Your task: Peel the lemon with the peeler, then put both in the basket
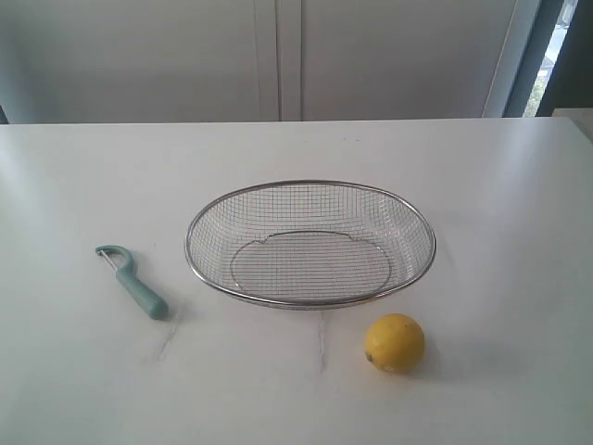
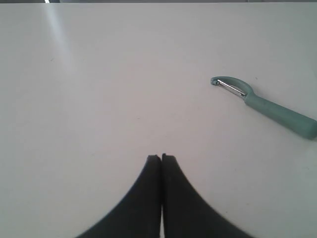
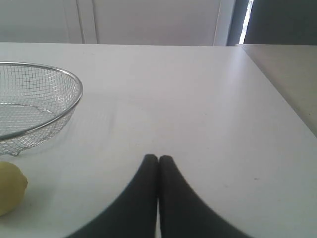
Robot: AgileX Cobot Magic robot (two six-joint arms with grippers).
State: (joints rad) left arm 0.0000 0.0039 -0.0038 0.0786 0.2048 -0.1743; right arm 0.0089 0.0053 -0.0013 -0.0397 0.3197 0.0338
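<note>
**Exterior view.** A white tabletop [image 1: 83, 389] carries three things. The basket [image 1: 310, 183], an oval of silver wire mesh with a thick metal rim, stands near the middle. The peeler [image 1: 137, 287] lies flat on the tabletop to the left of the basket, apart from it, with its hooked head toward the far edge and its teal-green handle angled toward the near side. The lemon [image 1: 395, 343] rests on the tabletop near the basket's near rim, on the right, not touching it; its visible skin is plain yellow.

**Left wrist view.** The left pincer [image 2: 161, 157] hangs above bare tabletop with its two dark fingers pressed together, gripping nothing. The peeler [image 2: 267, 106] lies well apart from it, metal blade visible in the hooked head.

**Right wrist view.** The right pincer [image 3: 158, 158] likewise has its fingers together and grips nothing. Part of the basket [image 3: 74, 82] and the lemon [image 3: 9, 188] show at one side, both clear of the fingers; the lemon sits outside the basket.
</note>
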